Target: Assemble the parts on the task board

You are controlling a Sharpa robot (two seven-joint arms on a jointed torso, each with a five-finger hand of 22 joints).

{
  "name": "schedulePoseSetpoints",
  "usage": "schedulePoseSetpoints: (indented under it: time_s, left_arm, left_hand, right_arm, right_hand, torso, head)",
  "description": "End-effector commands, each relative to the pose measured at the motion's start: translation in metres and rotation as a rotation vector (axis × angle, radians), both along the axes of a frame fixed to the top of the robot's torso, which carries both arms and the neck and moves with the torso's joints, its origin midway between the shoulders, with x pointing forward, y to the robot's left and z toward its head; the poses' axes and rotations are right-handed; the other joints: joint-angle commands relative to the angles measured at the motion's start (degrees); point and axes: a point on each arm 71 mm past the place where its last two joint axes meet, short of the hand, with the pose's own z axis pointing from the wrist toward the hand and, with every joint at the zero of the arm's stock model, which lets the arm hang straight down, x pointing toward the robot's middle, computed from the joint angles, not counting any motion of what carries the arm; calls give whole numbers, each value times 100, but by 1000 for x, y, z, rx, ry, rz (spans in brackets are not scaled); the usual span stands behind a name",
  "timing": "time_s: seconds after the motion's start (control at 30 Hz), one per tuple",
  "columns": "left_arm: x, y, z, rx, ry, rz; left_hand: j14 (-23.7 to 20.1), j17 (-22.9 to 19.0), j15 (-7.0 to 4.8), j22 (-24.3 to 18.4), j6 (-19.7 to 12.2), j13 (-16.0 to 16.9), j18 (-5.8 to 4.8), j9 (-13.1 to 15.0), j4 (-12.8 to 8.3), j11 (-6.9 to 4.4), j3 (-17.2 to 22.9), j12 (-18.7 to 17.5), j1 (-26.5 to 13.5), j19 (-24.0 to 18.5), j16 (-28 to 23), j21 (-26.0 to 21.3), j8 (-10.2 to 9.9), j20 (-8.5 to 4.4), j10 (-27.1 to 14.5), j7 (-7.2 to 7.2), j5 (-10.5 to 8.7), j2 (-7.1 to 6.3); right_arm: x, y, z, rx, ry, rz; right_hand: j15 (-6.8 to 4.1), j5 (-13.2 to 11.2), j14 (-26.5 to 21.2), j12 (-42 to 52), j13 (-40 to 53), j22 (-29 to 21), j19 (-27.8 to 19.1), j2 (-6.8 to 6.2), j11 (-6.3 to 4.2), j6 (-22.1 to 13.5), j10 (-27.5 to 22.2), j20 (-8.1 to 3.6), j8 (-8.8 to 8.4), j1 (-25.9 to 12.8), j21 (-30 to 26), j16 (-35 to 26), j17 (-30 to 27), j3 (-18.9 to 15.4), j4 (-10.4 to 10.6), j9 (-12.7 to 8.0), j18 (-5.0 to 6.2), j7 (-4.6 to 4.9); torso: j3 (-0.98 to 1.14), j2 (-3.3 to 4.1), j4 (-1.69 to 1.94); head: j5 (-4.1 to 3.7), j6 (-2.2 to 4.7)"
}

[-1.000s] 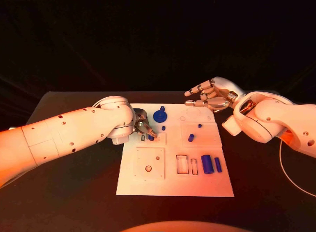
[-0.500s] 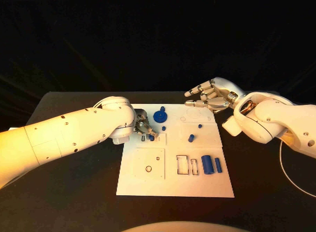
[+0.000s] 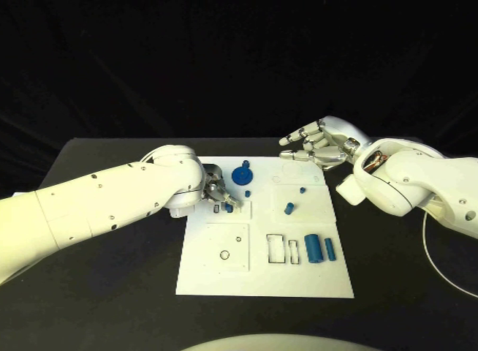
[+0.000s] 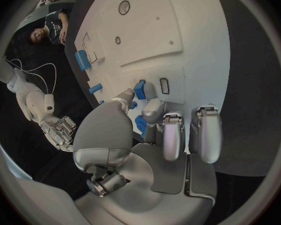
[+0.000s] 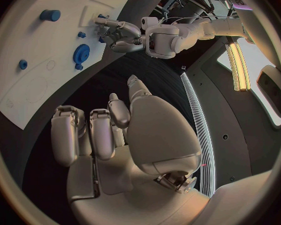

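Left robot hand [image 3: 216, 193] is mostly hidden behind its forearm in head view; wrist view shows its fingertips [image 4: 142, 91] pinching a small blue part [image 4: 140, 89] at the white task board [image 3: 302, 281], mid-desk [image 3: 112, 285]. Right robot hand [image 3: 315, 146]: spread, empty, above board's far edge.
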Motion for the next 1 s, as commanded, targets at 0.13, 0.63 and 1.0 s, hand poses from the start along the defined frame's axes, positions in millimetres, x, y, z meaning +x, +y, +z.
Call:
schedulePoseSetpoints:
  time_s: [0.13,0.63,1.0]
  left_arm:
    - [-7,1,-12,36,51,-20]
    - [-14,0,-6,18,40,-32]
    - [-15,-1,0,1,23,-31]
  left_hand:
    - [604,1508,-46,1121,38,1,-56,-10,7,4,-71,26,54,453,17,33,5,-28,31,-14,-33,24]
    - [604,1508,-51,1139,59,12,-60,-16,48,-5,-150,36,137,460,17,45,15,-31,46,-25,-26,110]
    - [604,1508,-53,1133,59,10,-59,-18,55,-7,-166,34,169,458,17,40,15,-33,47,-26,-17,140]
  right_arm:
    - [-1,1,0,-1,2,17]
    - [1,2,-1,-3,5,20]
    - [2,2,-2,-4,6,19]
  right_hand:
    - [-31,-9,314,22,-1,-1,-41,8,-21,34,-20,-14,33,-45,-37,-34,220,-27,0,5,80,1]
    - [-31,-14,314,18,-6,-2,-41,9,-21,33,-23,-14,33,-53,-38,-36,218,-33,4,5,81,1]
    - [-31,-14,314,18,-6,-2,-41,9,-21,33,-23,-14,33,-53,-38,-36,218,-33,4,5,81,1]
  torso:
    - [1,-1,1]
    - [1,2,2]
    - [6,-1,3]
  head:
    - [1,-3]
    - [6,-13]
    - [12,-5]
